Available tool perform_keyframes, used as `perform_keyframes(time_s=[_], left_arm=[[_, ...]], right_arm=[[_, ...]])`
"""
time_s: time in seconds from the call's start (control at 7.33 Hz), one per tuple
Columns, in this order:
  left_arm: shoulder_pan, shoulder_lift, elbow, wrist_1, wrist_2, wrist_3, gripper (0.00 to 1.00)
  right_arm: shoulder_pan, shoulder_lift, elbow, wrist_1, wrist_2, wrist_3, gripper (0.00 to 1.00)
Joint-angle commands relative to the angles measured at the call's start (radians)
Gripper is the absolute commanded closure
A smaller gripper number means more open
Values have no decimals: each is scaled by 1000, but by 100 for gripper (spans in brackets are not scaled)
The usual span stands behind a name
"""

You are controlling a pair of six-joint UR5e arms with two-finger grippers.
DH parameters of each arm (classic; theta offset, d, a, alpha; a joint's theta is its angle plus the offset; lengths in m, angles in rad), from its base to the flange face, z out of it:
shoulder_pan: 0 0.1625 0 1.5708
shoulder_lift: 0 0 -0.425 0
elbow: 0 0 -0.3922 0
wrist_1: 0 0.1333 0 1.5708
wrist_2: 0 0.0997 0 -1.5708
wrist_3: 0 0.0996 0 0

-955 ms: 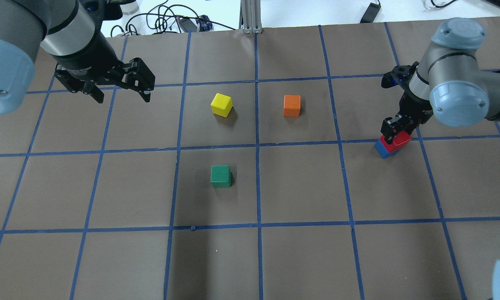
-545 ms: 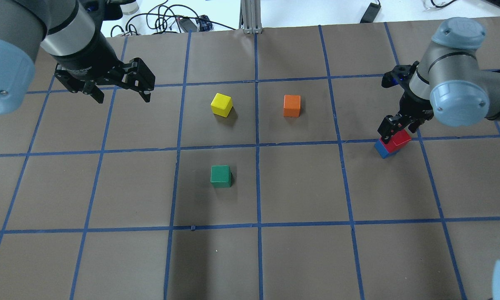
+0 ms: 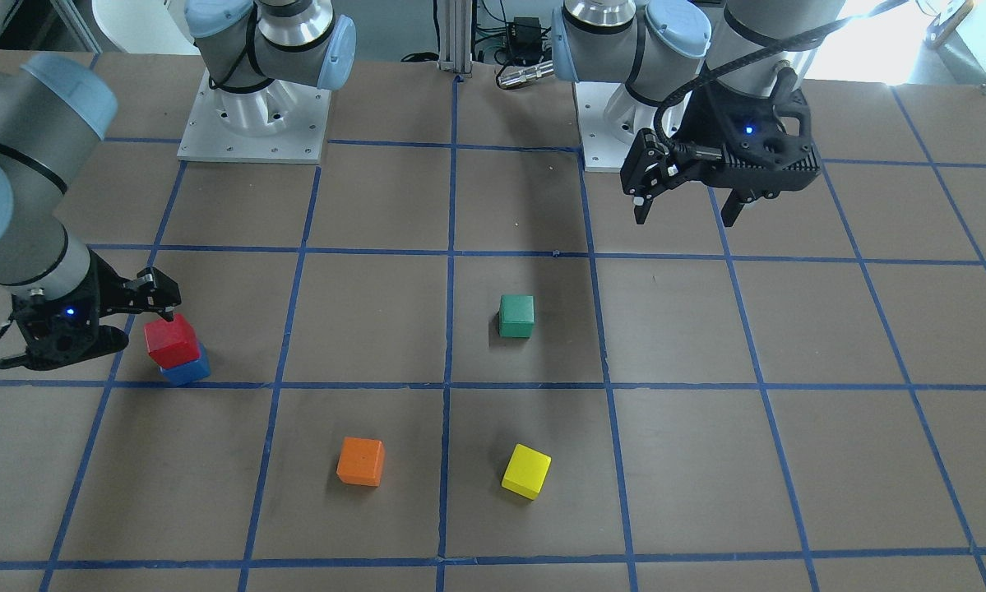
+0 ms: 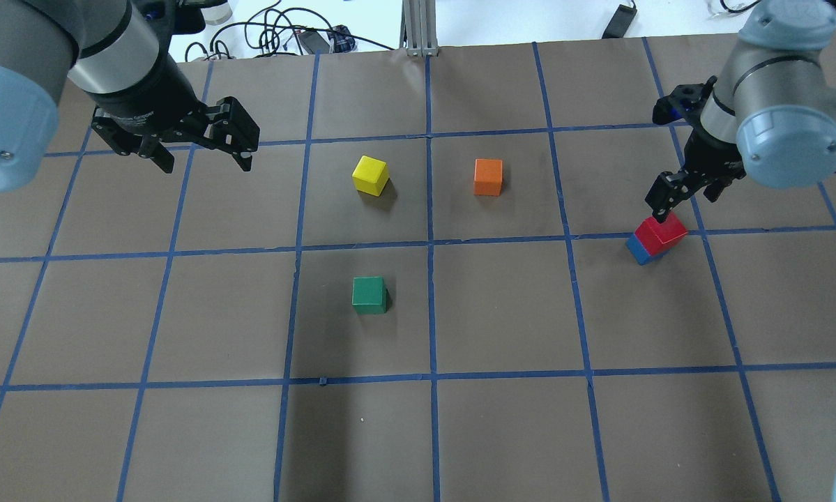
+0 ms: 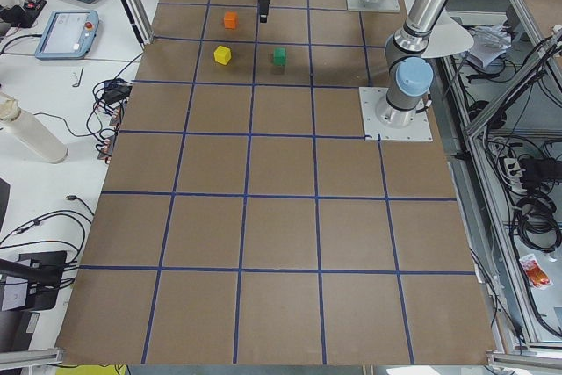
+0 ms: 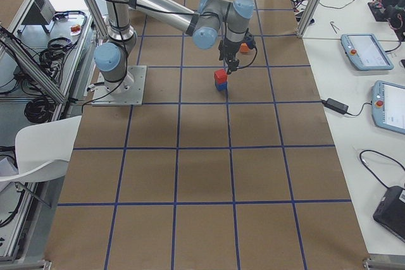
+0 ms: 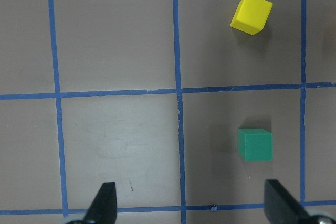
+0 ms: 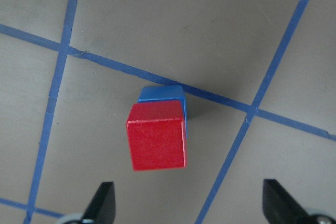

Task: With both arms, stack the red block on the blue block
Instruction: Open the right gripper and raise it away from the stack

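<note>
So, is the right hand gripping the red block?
No, the right hand is open, clear of the red block on the blue block.

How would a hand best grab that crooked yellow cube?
By two opposite side faces of the yellow cube, coming straight down from above, wrist turned to match: it sits flat but skewed to the blue tape lines, with free space around.

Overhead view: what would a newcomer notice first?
A red block sits on a blue block on the table's right side, the open right gripper just above it. A yellow cube, an orange cube and a green cube lie apart mid-table; the left gripper hangs open at far left.
</note>
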Motion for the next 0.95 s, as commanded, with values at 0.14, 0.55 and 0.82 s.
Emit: perform_keyframes(time_s=[0.14,0.55,0.82], left_arm=[[3,1,7,0,4,3,0],[3,1,5,-2,6,3,0],[3,1,7,-2,6,3,0]], right_arm=[[108,-91,-113,233,9,281,0],[227,-128,-118,233,23,438,0],[230,-141,-116,236,38,438,0]])
